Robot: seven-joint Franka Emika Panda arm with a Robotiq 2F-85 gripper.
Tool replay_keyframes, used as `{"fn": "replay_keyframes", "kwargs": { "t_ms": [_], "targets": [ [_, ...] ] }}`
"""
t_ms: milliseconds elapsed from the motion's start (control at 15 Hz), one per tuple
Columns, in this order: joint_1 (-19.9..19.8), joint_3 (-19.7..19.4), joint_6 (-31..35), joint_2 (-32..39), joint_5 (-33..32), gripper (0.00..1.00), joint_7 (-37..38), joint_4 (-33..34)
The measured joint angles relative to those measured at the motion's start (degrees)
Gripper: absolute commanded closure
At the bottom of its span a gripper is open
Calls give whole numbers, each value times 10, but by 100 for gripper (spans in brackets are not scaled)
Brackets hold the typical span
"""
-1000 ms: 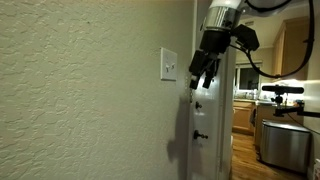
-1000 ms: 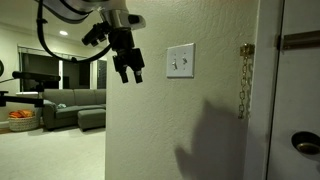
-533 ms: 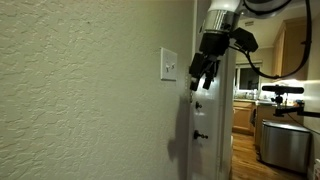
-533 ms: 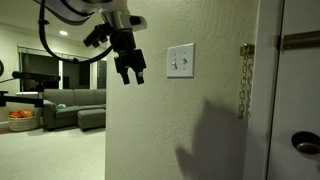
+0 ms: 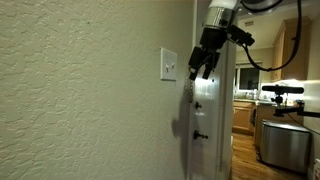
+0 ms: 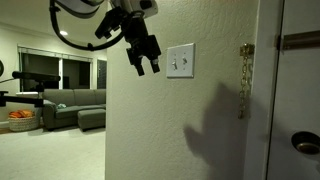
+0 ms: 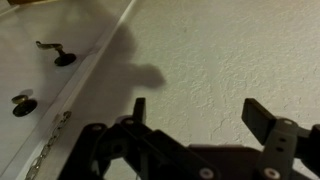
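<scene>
Here we are at the wall (image 6: pixel 150 130), and the fingers (image 6: pixel 141 66) hang in the air just left of the light switch (image 6: pixel 180 61), near it but not touching. In both exterior views they point down and slant toward the switch plate. They are spread wide with nothing between them. The wrist view makes that plain: one finger (image 7: pixel 262 115) stands on the right, its partner well apart on the left, and only bare textured wall shows in the gap.

The light switch (image 5: pixel 168 65) is a white double plate set flat on the wall, level with the fingertips. The arm's shadow (image 6: pixel 215 130) falls on the wall below and right of the plate. Further right is a white door (image 6: pixel 290 90) with a brass chain (image 6: pixel 243 80) hanging at its edge and a dark handle (image 6: pixel 305 143) low down. Far off to the left, a grey sofa (image 6: pixel 70 105) sits in the room behind.
</scene>
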Motion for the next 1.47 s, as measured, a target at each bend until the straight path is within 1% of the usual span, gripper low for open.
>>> {"fn": "replay_keyframes", "kwargs": {
  "t_ms": [67,133,200,467,533,667,1000,1133,1267,1467],
  "targets": [
    [-2,-2,5,4,0,40,0,8],
    [-3,-3,10,10,0,42,0,18],
    [-4,-5,16,17,-1,53,1,27],
    [-5,-13,34,57,-9,80,1,79],
    [-5,-15,37,68,-11,81,1,94],
    [-5,-20,38,87,-14,79,1,125],
    [-5,-30,39,113,-21,71,1,186],
    [-5,-31,39,120,-21,71,1,204],
    [-5,-31,39,125,-21,78,1,219],
    [-4,-30,39,139,-21,91,1,239]
  ]
}}
